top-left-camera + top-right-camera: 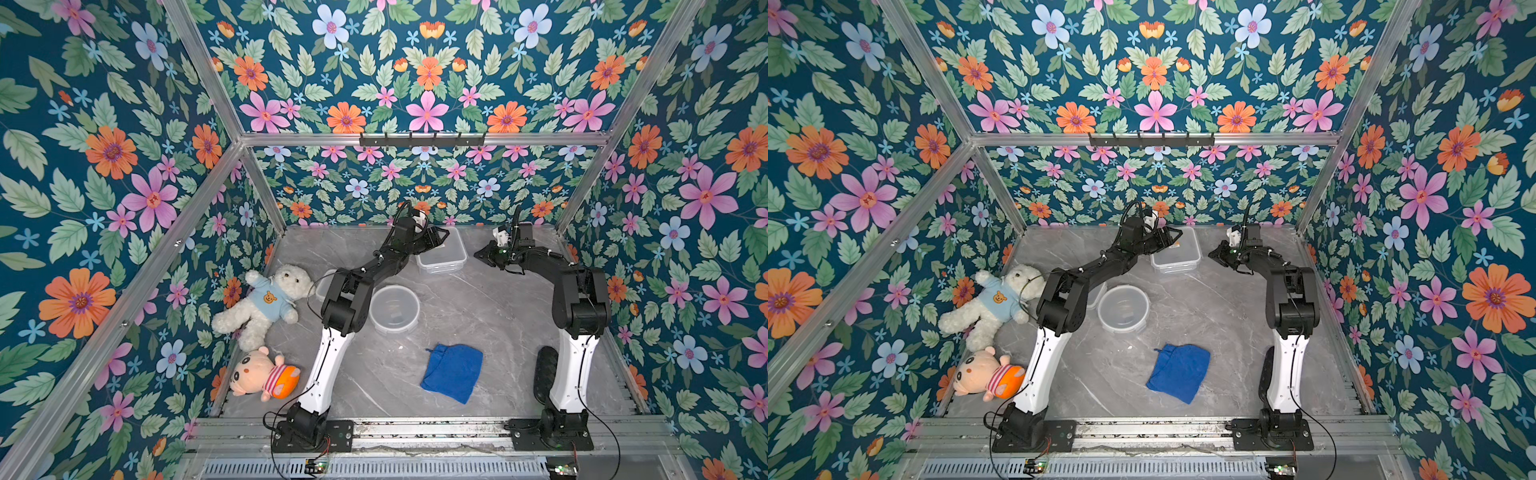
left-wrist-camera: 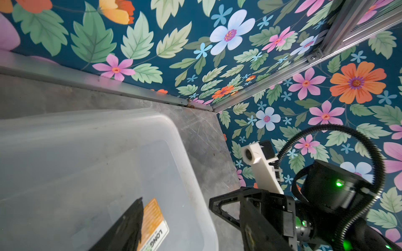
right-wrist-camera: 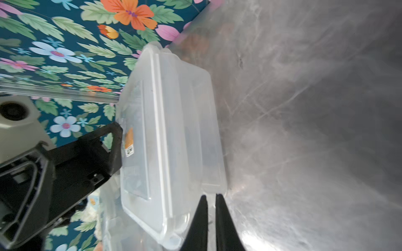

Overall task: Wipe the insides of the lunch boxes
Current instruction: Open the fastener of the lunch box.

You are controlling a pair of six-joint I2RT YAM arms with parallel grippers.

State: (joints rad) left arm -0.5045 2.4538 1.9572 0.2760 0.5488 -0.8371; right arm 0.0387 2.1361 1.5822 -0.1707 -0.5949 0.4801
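Nearest: cloth (image 1: 453, 372), limp, flat. Square box (image 1: 451, 257) at rear under spread left gripper (image 1: 436, 240); round box (image 1: 395, 330) mid-table; small box (image 1: 324, 284) behind left arm. Likely light, thin, slippery: brace by rim. Right gripper (image 1: 482, 254) beside square box, fingers almost together, empty.

The large square lunch box (image 1: 446, 254), clear plastic with an orange base label, is sitting upright and lidless near the back wall. The round lunch box (image 1: 394, 309) is standing open mid-table. The smaller rectangular lunch box (image 1: 326, 283) is lying just beside it, mostly hidden.
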